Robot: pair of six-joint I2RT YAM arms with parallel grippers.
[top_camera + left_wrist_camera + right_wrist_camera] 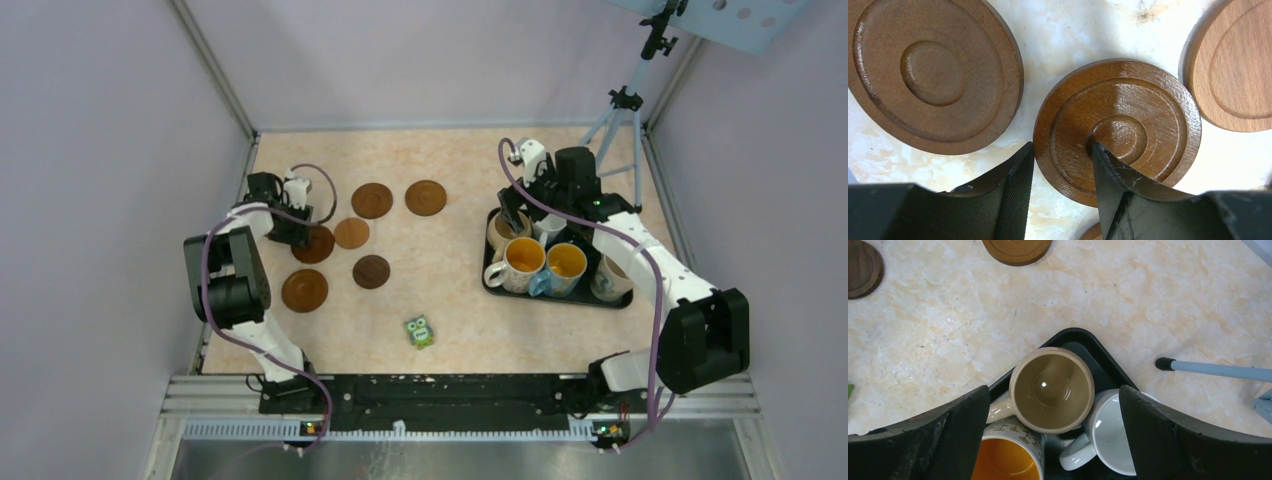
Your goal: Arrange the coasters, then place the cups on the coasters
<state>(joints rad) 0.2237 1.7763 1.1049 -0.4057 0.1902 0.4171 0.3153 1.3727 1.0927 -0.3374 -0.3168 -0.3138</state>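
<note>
Left gripper (1062, 150) set astride rim of ringed coaster (1153, 100), grip not discernible, right gripper (1054, 390) held wide apart above beige mug (1048, 372) in black tray (1083, 340)

**Light:** bright, even and diffuse, falling from overhead; the pale walls are uniformly lit.

**Shadows:** short and soft-edged. A faint fringe runs along the rim of the ringed coaster (1128, 125) on the counter (1068, 35).

**Glare:** a streaked sheen crosses that coaster's polished rings. Small white highlights sit in the bottom of the beige cup (1048, 407) and inside the white cup (1113, 432).

**Focus:** the overhead view is slightly soft, with small things lacking fine detail. Both wrist views are crisp on wood grain and on the counter's marbling.

**Dark areas:** the left gripper (1062, 145) and right gripper (1053, 388) read near-black with little surface detail.

**Distortion:** wide-angle; the frame posts lean outward in the overhead view.
</note>
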